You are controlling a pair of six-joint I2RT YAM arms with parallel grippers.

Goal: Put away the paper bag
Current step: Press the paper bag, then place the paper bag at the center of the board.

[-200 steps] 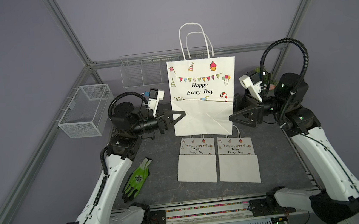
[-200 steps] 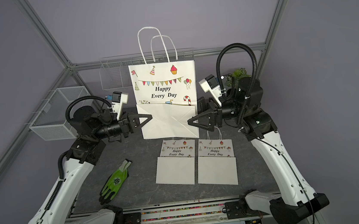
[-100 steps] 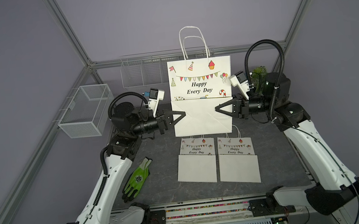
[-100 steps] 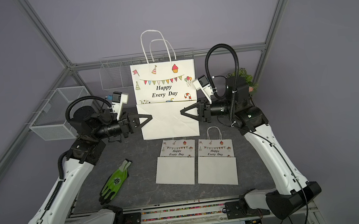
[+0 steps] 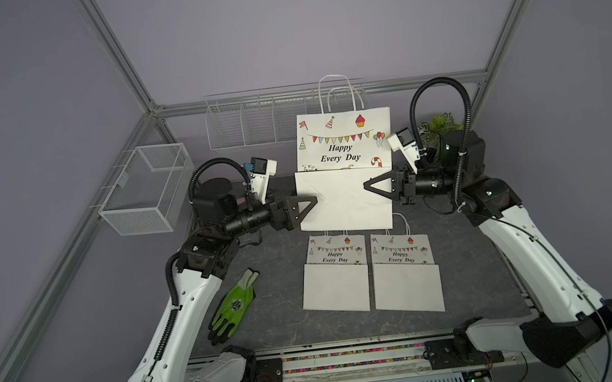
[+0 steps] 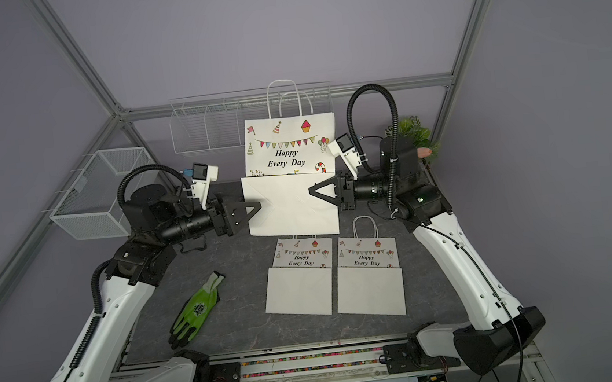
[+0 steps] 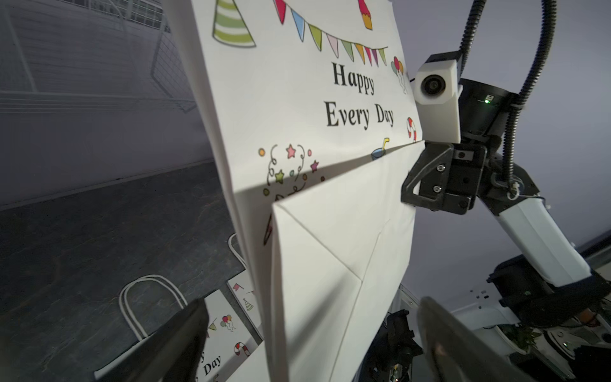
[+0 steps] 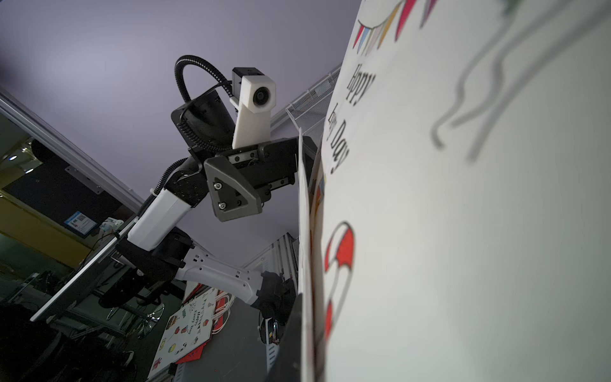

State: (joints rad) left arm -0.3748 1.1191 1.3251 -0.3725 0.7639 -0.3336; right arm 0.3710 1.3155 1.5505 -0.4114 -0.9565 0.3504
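One hold only: my right gripper clamps the paper bag at three o'clock; left gripper, at nine, jaws apart.

Left fingers spread wide, right fingers pinched tight together, both sets horizontal, tips pointing toward each other.

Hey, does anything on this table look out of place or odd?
The green glove stands out: it lies loose on the table beside the left arm, unrelated to the paper bag. Nothing looks spilled or torn.
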